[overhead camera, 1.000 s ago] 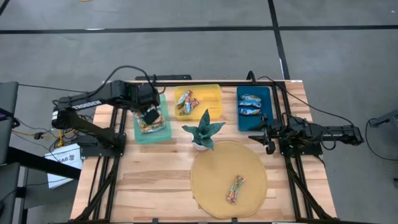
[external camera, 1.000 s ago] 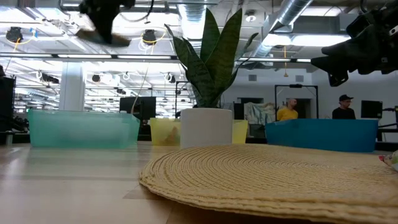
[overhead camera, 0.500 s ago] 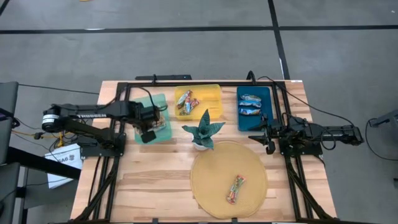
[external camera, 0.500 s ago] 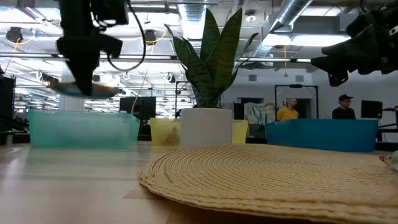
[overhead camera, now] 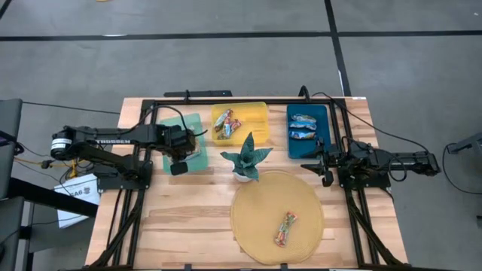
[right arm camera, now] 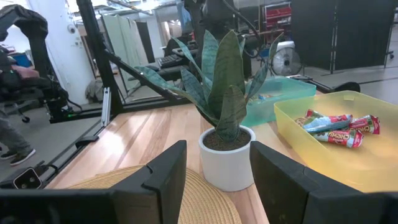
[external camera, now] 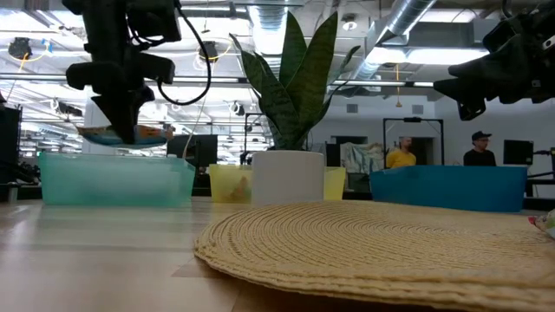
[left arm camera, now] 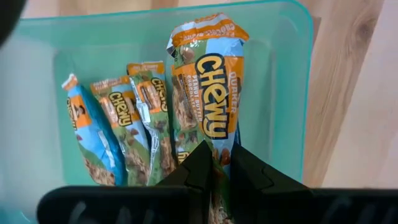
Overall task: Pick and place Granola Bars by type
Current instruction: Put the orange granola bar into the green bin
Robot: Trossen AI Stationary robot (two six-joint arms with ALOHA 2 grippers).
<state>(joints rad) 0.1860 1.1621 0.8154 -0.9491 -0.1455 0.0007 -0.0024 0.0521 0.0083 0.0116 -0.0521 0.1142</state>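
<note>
Lower now than a second ago, the left arm has swung back from the far side of the teal bin and brought its load down over it. That load is a granola bar (left arm camera: 208,99) in an orange and blue wrapper, pinched near its middle between the closed fingers of the left gripper (left arm camera: 216,163), which hangs just above the teal bin (overhead camera: 197,158). From the worktop-level camera the bar shows above the bin's rim, clear of it, so it is not yet released. At least four more bars of the same kind (left arm camera: 121,130) lie side by side on the bin floor beneath it.

Beside this bin, the yellow bin (overhead camera: 254,113) holds a few red-wrapped bars (overhead camera: 227,124), and the blue bin (overhead camera: 321,114) at the far right holds blue-wrapped ones (overhead camera: 303,126). One multicoloured bar (overhead camera: 285,229) is left on the woven mat (overhead camera: 248,218) at the near side of the worktop, with the potted plant (overhead camera: 246,158) standing between mat and bins.

The right gripper (overhead camera: 325,167) waits just beside the blue bin, its fingers spread open and holding nothing.

I judge this to be the placing step for the held bar. The next move seems to call for a short further descent and an opening of the fingers, so the bar drops flat alongside its fellows and not across the rim.
</note>
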